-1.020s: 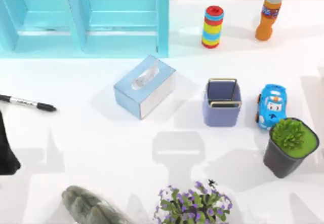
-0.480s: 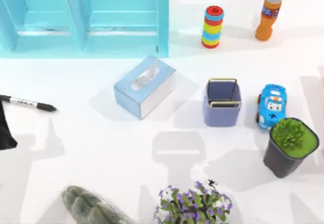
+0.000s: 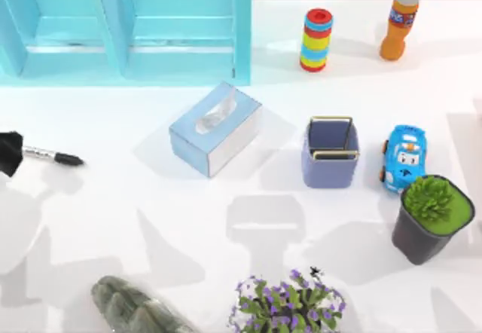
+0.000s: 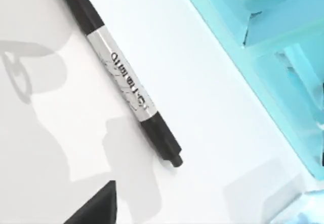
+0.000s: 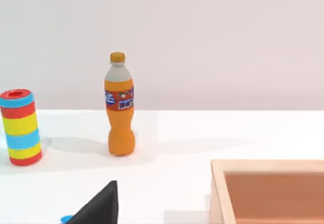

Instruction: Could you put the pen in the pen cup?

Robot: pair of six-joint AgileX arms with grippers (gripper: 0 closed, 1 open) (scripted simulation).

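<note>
pen (image 3: 51, 154): flat on table, far left; one end under L gripper (image 3: 9, 154)
L gripper: fingers can't tell
pen cup (image 3: 330, 153): well right; tissue box (image 3: 215, 128) between; toy car (image 3: 404, 157) beside

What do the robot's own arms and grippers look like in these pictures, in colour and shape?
Little of them shows. The left gripper is a plain matte black angular shape at the table's left edge, over the pen's end. Each wrist view shows one black, pointed wedge-shaped finger at its lower edge. No cables, markings or other colours are visible.
</note>
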